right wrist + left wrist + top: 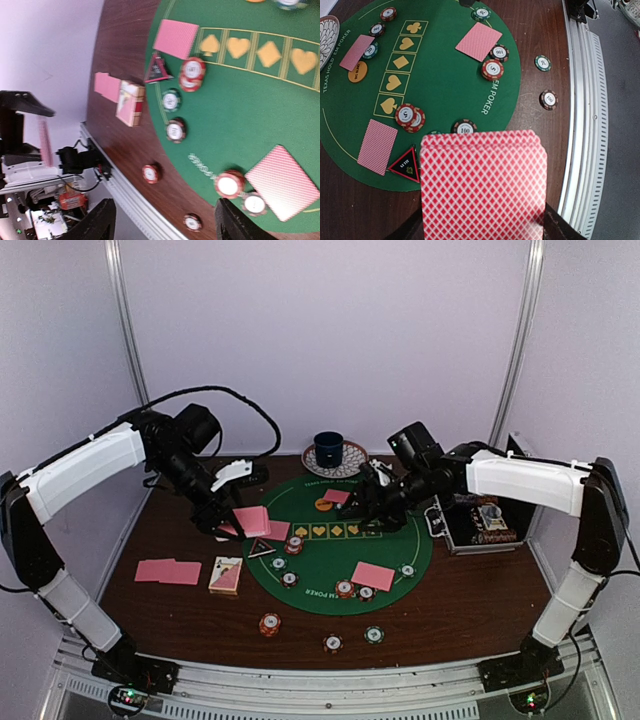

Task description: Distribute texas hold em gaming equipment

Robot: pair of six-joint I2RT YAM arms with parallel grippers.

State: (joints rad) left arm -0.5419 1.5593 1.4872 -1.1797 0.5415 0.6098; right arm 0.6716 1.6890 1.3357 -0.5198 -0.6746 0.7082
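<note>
My left gripper (222,523) is shut on a stack of pink-backed playing cards (482,185), held above the left edge of the mat. On the mat lie single cards at the left (377,146), the far side (356,52) and the near right (478,41). A black-red triangle marker (406,165) lies beside the left card. Striped chips are spread over the mat (409,116) and the table in front of it (549,99). An orange disc (358,73) lies by the far card. My right gripper (166,225) is open and empty, above the far side of the mat (362,508).
The round green felt mat (320,565) fills the table's middle. A blue cup on a patterned saucer (329,451) stands behind it. An open chip case (478,522) sits at the right. A card box (226,575) and loose pink cards (168,571) lie at the left.
</note>
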